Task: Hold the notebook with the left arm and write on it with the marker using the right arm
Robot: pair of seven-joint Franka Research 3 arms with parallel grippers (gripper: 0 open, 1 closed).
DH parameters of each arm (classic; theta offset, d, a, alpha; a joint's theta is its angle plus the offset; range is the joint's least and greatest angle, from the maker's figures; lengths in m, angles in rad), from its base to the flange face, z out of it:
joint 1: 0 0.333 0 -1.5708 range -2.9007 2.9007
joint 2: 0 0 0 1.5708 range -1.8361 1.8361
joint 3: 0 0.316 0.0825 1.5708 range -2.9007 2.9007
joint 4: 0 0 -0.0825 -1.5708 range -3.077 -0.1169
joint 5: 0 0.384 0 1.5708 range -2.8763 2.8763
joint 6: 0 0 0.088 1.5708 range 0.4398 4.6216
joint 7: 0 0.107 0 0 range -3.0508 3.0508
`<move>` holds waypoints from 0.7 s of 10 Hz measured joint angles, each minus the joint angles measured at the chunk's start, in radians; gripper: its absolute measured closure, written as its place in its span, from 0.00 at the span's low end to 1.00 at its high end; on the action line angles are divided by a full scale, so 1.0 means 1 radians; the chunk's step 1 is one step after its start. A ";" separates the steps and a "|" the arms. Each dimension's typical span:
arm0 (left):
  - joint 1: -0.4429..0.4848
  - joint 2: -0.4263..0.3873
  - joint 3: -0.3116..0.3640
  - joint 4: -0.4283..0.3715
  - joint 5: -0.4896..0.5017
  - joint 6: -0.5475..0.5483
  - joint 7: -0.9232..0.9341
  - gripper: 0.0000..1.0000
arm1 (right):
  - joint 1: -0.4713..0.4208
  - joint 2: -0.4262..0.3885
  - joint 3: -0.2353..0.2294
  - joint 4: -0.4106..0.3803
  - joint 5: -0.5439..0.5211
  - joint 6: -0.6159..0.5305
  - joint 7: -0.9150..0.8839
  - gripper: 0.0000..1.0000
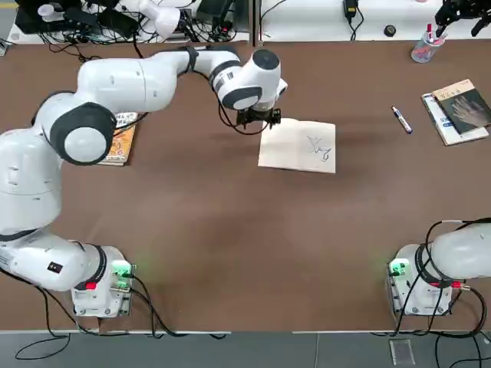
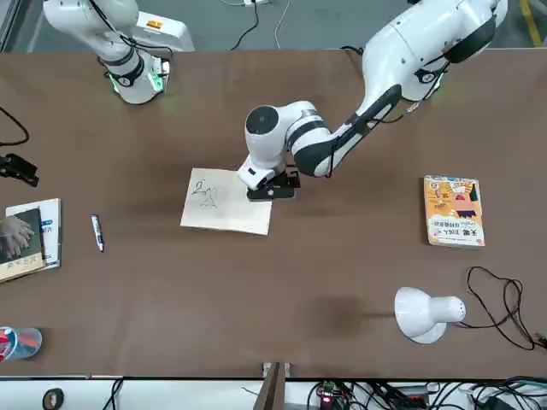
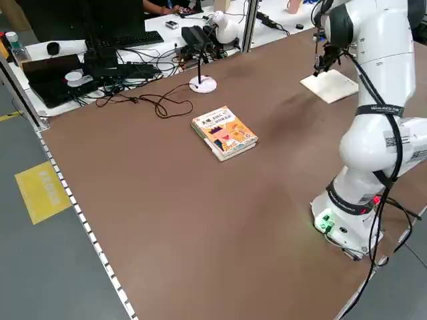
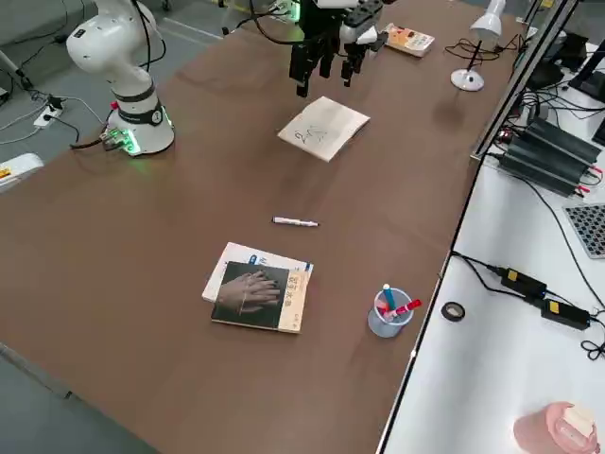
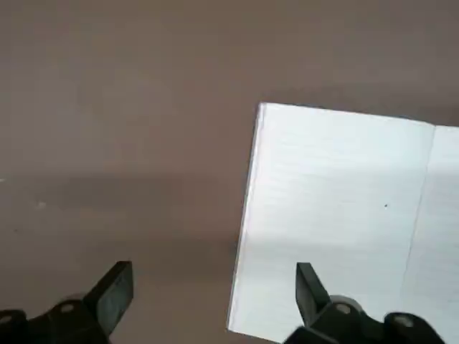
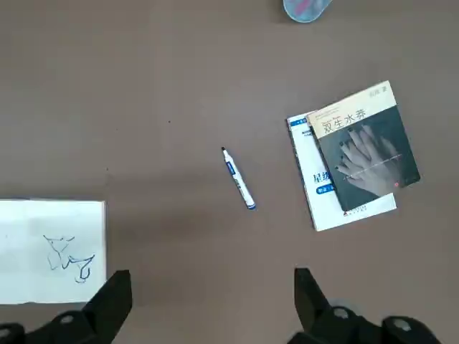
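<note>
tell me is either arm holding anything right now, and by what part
Nothing is held. The left gripper hangs open over the notebook edge; the marker lies untouched.

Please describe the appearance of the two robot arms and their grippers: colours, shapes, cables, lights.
The left arm is bulky, glossy white with grey joint discs and a grey-capped wrist; the left gripper is small and black. The right arm is also white. Both bases show green lights and black cables. The right gripper has dark angular fingers.

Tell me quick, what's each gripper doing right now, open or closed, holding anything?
Left gripper: open, empty, over the near-left edge of the notebook.
Right gripper: open, empty, high above the table, away from the marker.
</note>
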 joint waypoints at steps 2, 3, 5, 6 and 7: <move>-0.020 0.022 0.012 0.001 0.003 0.028 0.000 0.00 | 0.000 0.000 0.000 -0.013 0.000 0.000 -0.030 0.00; -0.036 0.027 0.028 0.002 0.003 0.039 0.000 0.00 | 0.000 0.000 0.000 -0.018 0.000 0.001 -0.033 0.00; -0.072 0.032 0.067 0.003 0.003 0.061 0.000 0.00 | 0.000 0.000 0.000 -0.020 0.000 0.005 -0.034 0.00; -0.084 0.036 0.080 0.003 0.003 0.075 0.000 0.00 | 0.000 0.000 0.000 -0.020 0.001 0.013 -0.026 0.00; -0.091 0.042 0.087 0.003 0.003 0.090 0.000 0.00 | 0.000 0.000 0.000 -0.020 0.001 0.028 -0.006 0.00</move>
